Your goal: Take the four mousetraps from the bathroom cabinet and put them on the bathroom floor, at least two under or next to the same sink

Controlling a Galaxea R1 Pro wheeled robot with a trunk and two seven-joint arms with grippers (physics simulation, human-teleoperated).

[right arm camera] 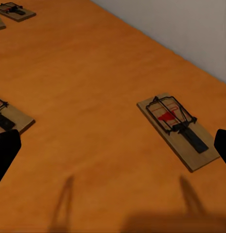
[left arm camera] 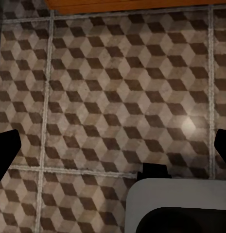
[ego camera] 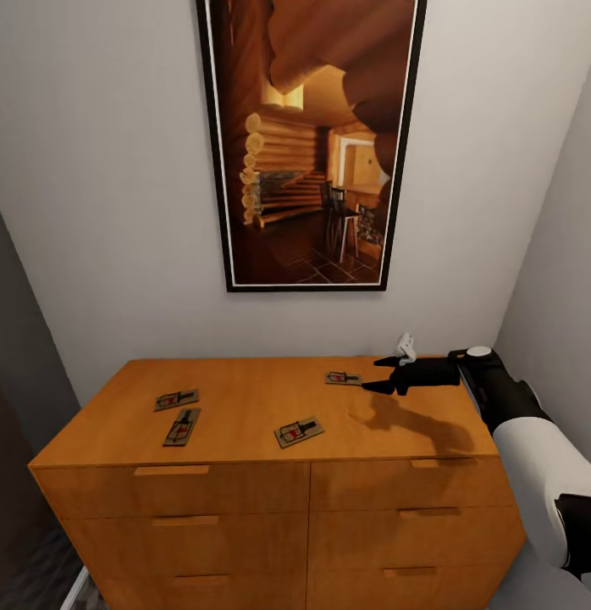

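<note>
Several mousetraps lie flat on top of the orange-brown cabinet (ego camera: 245,398). Two are near its left end (ego camera: 176,399) (ego camera: 182,426), one near the front middle (ego camera: 298,431), one at the back right (ego camera: 343,378). My right gripper (ego camera: 380,374) hovers open just right of the back-right mousetrap. In the right wrist view that mousetrap (right arm camera: 176,127) lies ahead, toward one finger, and the gripper (right arm camera: 113,150) holds nothing. My left gripper (left arm camera: 113,148) hangs open and empty over the cube-patterned bathroom floor (left arm camera: 103,97). The bathroom sink is out of view.
A large framed picture (ego camera: 311,144) hangs on the wall behind the cabinet. Walls close in on both sides. A small white part of my right gripper shows at the cabinet's back right. The cabinet's foot (left arm camera: 132,4) and my white base (left arm camera: 176,204) border the floor patch.
</note>
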